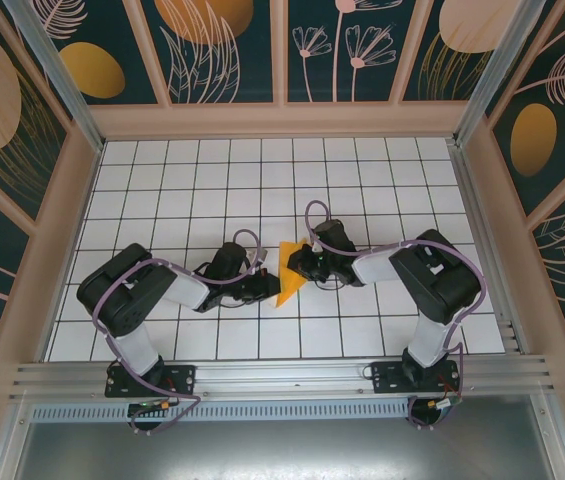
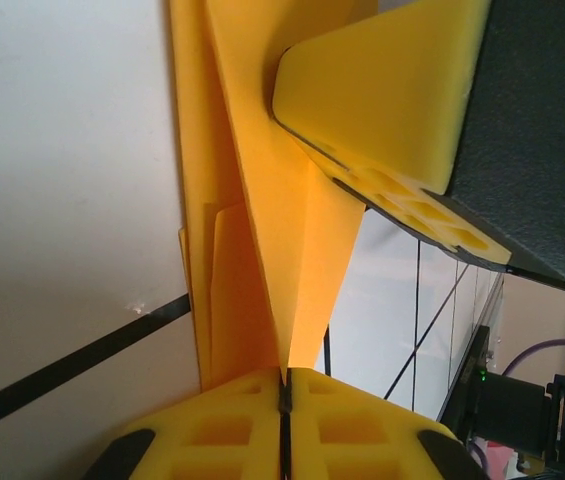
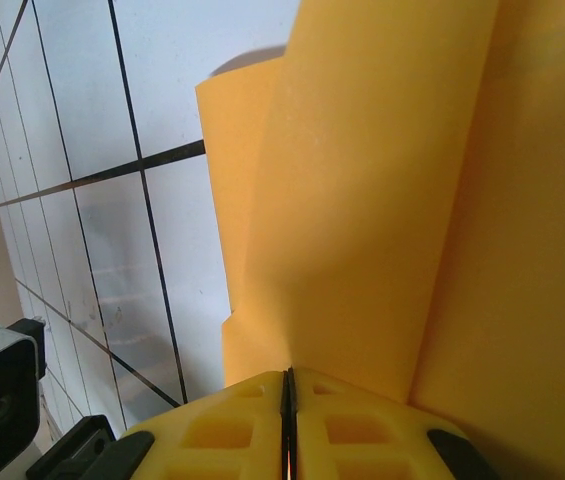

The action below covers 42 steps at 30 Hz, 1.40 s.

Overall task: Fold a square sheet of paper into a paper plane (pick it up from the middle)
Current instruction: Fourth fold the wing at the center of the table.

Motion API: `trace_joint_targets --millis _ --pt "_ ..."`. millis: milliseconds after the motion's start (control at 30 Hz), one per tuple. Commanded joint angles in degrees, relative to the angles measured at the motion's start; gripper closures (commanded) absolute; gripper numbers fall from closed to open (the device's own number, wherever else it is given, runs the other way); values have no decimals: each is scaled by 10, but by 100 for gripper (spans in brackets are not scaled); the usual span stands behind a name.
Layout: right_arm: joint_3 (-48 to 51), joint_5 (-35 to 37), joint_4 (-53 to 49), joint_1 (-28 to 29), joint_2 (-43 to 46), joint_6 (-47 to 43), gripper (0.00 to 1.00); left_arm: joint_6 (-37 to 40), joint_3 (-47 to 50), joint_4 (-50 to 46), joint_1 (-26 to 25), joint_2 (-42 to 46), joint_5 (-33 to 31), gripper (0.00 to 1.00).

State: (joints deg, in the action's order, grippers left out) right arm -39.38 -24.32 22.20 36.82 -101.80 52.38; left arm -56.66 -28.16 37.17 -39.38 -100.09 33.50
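A white table top [image 1: 212, 180] ruled into square tiles by thin dark lines lies inside pale-framed walls [image 1: 362, 60] of dark teal printed with orange ovals [image 1: 92, 70] and line-drawn flowers, a ribbed aluminium rail [image 1: 282, 378] along its near edge, a grey metal sheet [image 1: 282, 450] beyond that
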Motion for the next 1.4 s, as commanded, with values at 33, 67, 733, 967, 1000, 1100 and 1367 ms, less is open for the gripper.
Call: trace_joint_targets --millis 33,67,733,967,1000,1100,1367 --pt "-7 36 -54 0 -25 -16 87 9 6 -34 2 15 -21 84" --pt "-9 36 -57 -1 -25 -17 87 10 6 -37 2 15 -21 83" --pt "-25 48 -86 9 -31 -21 87 -13 25 -80 2 118 -91 72" --pt "-26 51 -91 11 -30 -23 87 -11 -1 -65 1 105 -69 70" --pt "-26 51 -91 11 -30 -23 87 -12 -4 -66 1 109 -71 75" --pt "-27 52 -93 11 -31 -23 87 -14 -9 -67 2 125 -78 84" --pt "-29 52 -96 11 -33 -25 87 0 -32 -94 -1 81 -54 69"
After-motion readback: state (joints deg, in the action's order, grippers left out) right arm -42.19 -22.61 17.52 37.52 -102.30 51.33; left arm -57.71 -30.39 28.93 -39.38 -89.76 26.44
